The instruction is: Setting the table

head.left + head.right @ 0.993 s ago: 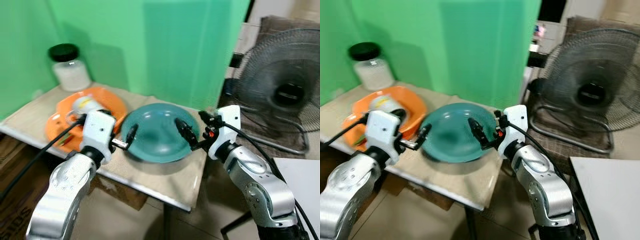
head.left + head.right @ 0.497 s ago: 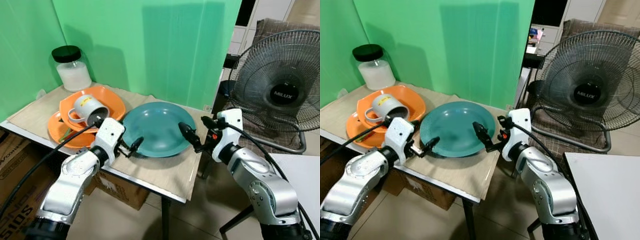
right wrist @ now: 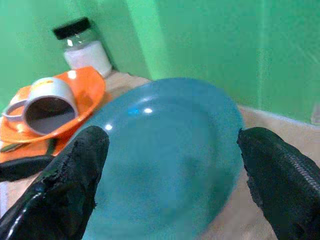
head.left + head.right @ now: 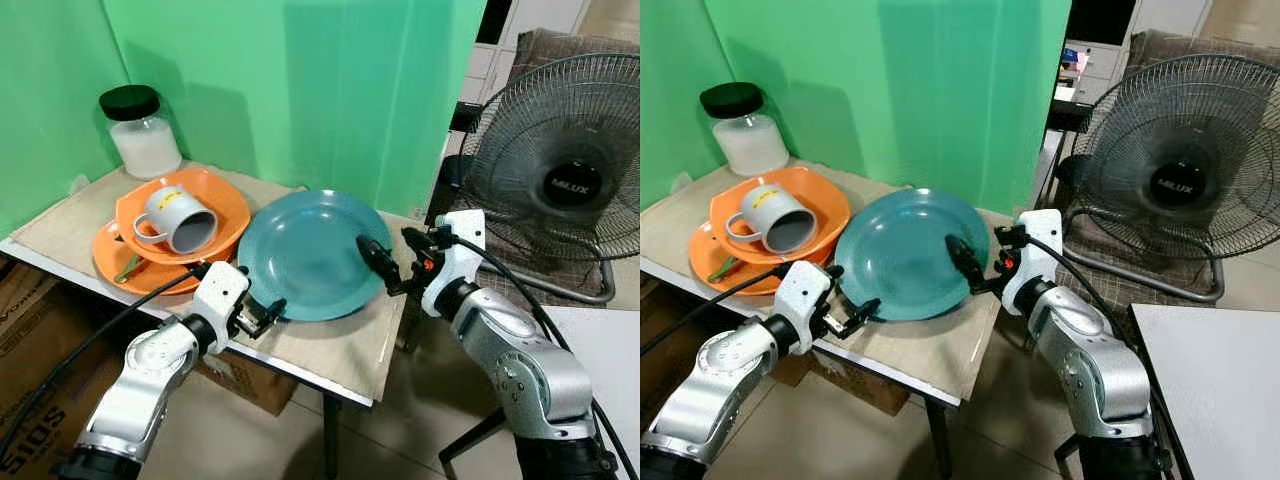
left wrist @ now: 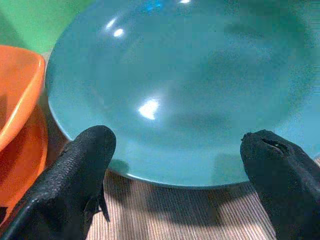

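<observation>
A teal plate (image 4: 315, 250) stands tilted on the beige table mat (image 4: 345, 345), its far rim raised and its near rim low. My left gripper (image 4: 262, 312) is open at the plate's near-left rim, with that rim (image 5: 190, 177) between its spread fingers (image 5: 75, 175). At the plate's right rim my right gripper (image 4: 392, 258) is open too, one finger (image 4: 372, 252) lying over the rim. The right wrist view looks across the plate (image 3: 165, 140). An orange bowl (image 4: 225, 205) holding a grey mug (image 4: 180, 220) on its side sits on an orange plate (image 4: 110, 265) to the left.
A glass jar with a black lid (image 4: 138, 135) stands at the back left against a green backdrop. A large black fan (image 4: 570, 180) stands to the right of the table. The table's front edge (image 4: 300, 372) is close, and cardboard boxes (image 4: 30, 330) lie underneath.
The teal plate has gone from lying flat to tilted with its far rim up. My left gripper has dropped to the plate's near-left rim. The view sharpened and shifted slightly.
</observation>
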Tool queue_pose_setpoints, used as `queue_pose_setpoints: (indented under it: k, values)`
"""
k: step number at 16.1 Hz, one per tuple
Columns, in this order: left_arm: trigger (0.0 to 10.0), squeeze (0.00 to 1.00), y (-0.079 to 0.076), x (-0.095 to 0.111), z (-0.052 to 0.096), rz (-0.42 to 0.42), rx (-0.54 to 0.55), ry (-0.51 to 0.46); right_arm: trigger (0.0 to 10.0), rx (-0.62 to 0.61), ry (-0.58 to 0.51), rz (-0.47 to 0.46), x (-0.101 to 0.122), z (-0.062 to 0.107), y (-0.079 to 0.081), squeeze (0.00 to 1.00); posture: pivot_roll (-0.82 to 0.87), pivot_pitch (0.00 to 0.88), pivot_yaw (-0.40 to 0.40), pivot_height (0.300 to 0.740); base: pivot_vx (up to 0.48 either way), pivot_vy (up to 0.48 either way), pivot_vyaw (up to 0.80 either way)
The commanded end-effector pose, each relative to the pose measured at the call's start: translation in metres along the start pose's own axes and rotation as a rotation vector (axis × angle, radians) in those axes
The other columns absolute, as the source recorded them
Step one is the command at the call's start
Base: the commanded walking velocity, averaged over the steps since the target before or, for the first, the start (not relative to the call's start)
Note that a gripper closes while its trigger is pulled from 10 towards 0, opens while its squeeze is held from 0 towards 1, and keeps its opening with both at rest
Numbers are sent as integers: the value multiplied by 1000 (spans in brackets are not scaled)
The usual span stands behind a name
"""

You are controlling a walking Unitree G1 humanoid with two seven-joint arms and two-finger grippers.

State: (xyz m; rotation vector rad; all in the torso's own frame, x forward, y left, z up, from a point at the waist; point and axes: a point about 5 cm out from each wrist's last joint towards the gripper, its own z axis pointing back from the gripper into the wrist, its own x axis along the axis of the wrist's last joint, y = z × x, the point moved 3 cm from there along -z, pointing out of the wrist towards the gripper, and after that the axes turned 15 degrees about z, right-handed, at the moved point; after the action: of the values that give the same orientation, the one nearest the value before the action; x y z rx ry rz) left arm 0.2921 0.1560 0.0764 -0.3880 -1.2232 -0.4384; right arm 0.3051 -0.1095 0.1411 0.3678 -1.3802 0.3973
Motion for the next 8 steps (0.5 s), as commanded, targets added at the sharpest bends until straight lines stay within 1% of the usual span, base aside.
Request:
queue_pose_setpoints:
  k: [1,3,4,6,8]
  values:
    - [10000,0,-1,-9,2,-10,-7,35,10000,-20,20,-40,0,-3,-5,0,31,0,21,740,0,0,0]
    - [10000,0,-2,-9,1,-11,-11,30,10000,-70,105,-95,-13,-7,-13,0,33,0,18,740,0,0,0]
    - [10000,0,-3,-9,1,-11,-14,27,10000,-74,115,-127,-16,-9,-13,0,35,0,16,740,0,0,0]
    - [10000,0,-5,-9,1,-11,-24,21,10000,-70,143,-229,-24,-15,-8,0,35,0,18,740,0,0,0]
    - [10000,0,-5,-9,2,-14,-32,21,10000,-88,176,-295,-32,-24,-4,0,36,0,19,740,0,0,0]
